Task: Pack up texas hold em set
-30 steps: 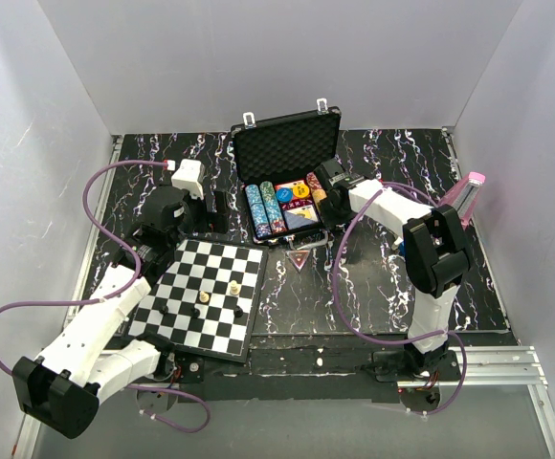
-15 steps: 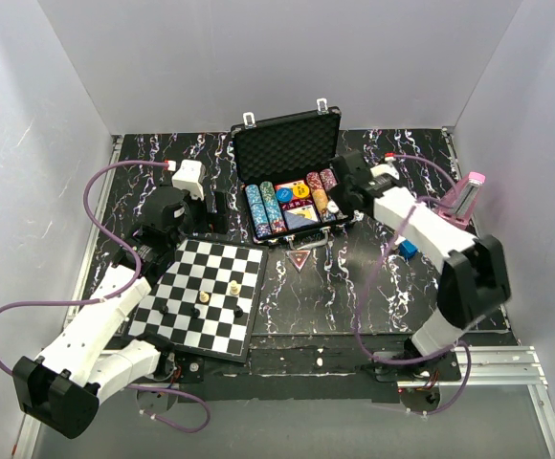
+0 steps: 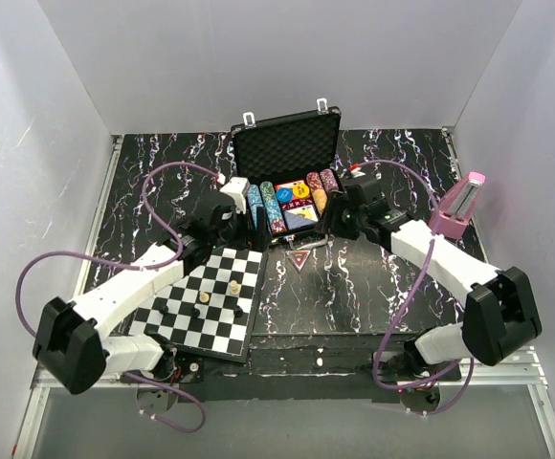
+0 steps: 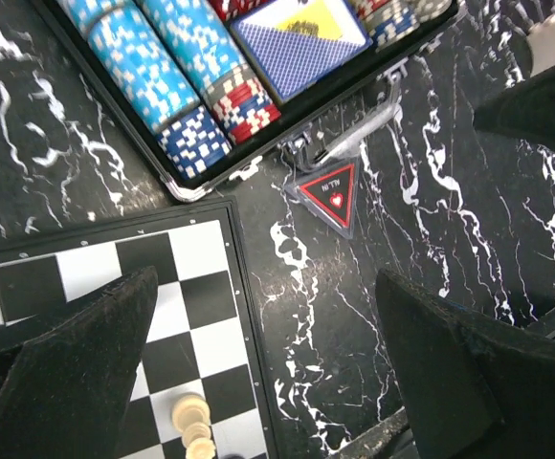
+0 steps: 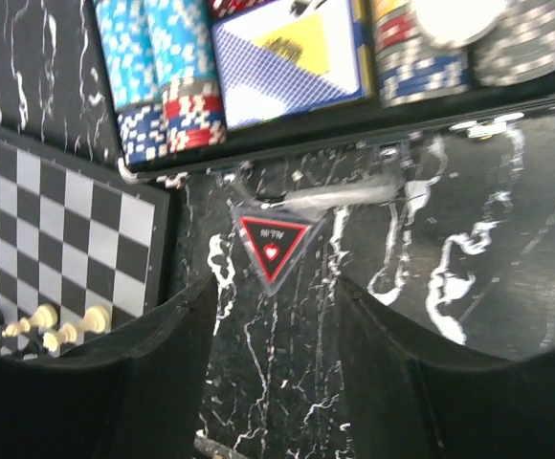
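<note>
The black ribbed briefcase (image 3: 287,143) stands open at the back, lid up. Its tray holds blue chip rows (image 4: 163,76), a card deck (image 5: 287,53) and round buttons (image 3: 299,190). On the table in front of the case lies a black triangular marker with a red border and heart (image 3: 299,259) (image 4: 333,194) (image 5: 272,243). My left gripper (image 3: 242,222) (image 4: 265,287) hangs wide open by the case's near-left corner, beside the chessboard edge. By the case's near-right corner my right gripper (image 3: 340,218) (image 5: 277,287) is open and empty, pointing down at the triangle.
A black-and-white chessboard (image 3: 210,296) with a few pieces lies at the front left, close to the case. A pink metronome (image 3: 455,210) stands at the right. The case's silver handle (image 5: 344,194) lies on the table beside the triangle. White walls close in three sides.
My left arm has moved a little right, from just left of the case to its near-left corner. The right arm pulled back from over the tray, and its jaws opened a little.
</note>
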